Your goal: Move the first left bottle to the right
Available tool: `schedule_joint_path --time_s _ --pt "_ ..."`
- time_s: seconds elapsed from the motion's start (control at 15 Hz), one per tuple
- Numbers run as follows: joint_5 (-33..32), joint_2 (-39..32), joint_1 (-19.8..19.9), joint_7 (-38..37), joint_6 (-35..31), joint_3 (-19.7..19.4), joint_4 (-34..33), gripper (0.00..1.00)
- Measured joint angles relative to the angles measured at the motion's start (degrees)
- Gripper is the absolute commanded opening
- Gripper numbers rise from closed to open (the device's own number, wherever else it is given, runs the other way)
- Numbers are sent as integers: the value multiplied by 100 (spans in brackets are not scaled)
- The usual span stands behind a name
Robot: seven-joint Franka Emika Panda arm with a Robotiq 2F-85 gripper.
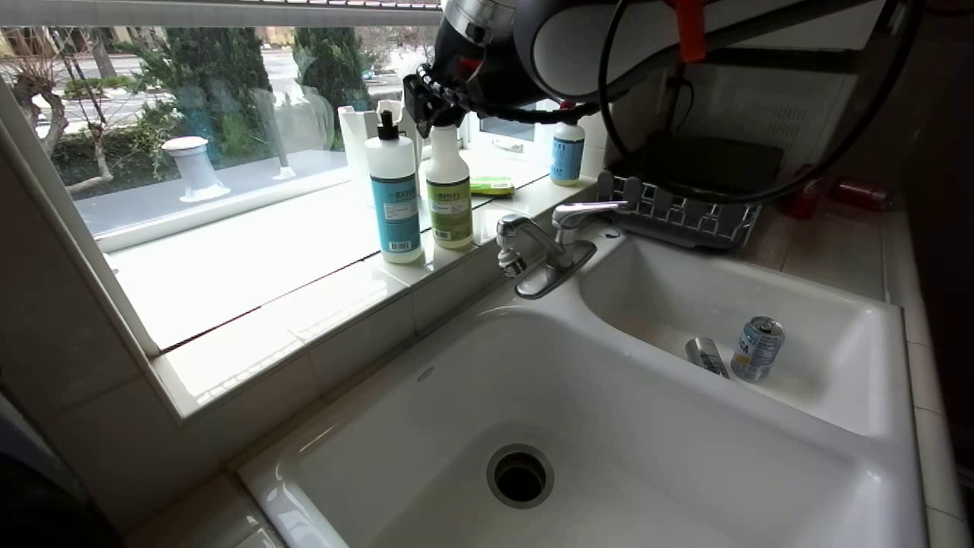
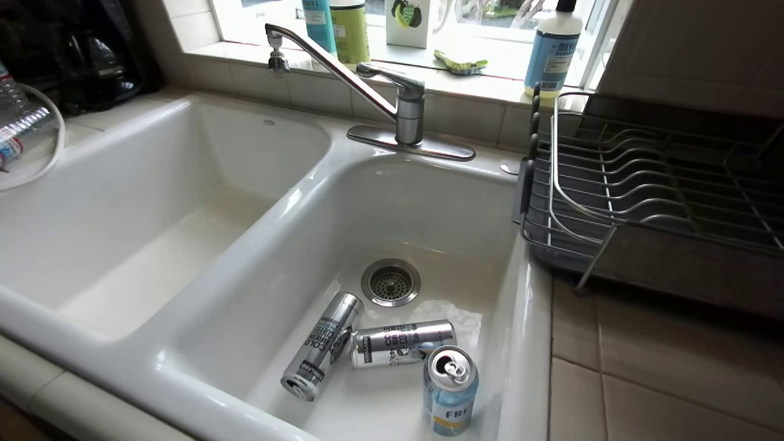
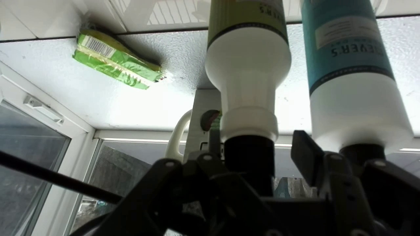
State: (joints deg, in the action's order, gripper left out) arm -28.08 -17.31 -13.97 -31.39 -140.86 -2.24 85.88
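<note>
One olive-labelled spray bottle (image 1: 450,202) stands on the windowsill (image 1: 327,304), just right of a blue bottle (image 1: 396,205); the tool (image 3: 258,144) is unclenched, fingers (image 3: 306,160) spread either side of the black nozzle (image 3: 249,157).

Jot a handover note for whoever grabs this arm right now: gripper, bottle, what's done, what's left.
Gripper: open, jaws apart around the black nozzle of the olive bottle.
Bottle: standing on the windowsill, right of the neighbouring blue bottle in both exterior views.
Done: by its place, perhaps the move right; I can't confirm it.
Left: probably back the gripper off the nozzle without tipping either bottle.
</note>
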Motion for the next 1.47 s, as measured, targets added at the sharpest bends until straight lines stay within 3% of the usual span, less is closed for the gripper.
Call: schedule_joint_path --time_s 0.13,0.4,0.6,1.07,1.47 --pt "-17 63 -18 -6 0 -3 -15 100" --pt "-22 320 -64 -6 84 20 -17 100" --pt "-22 626 -96 -6 526 102 10 100" --pt "20 1410 -105 102 1689 594 294 100" --pt "242 1834 -43 239 1926 905 822 100"
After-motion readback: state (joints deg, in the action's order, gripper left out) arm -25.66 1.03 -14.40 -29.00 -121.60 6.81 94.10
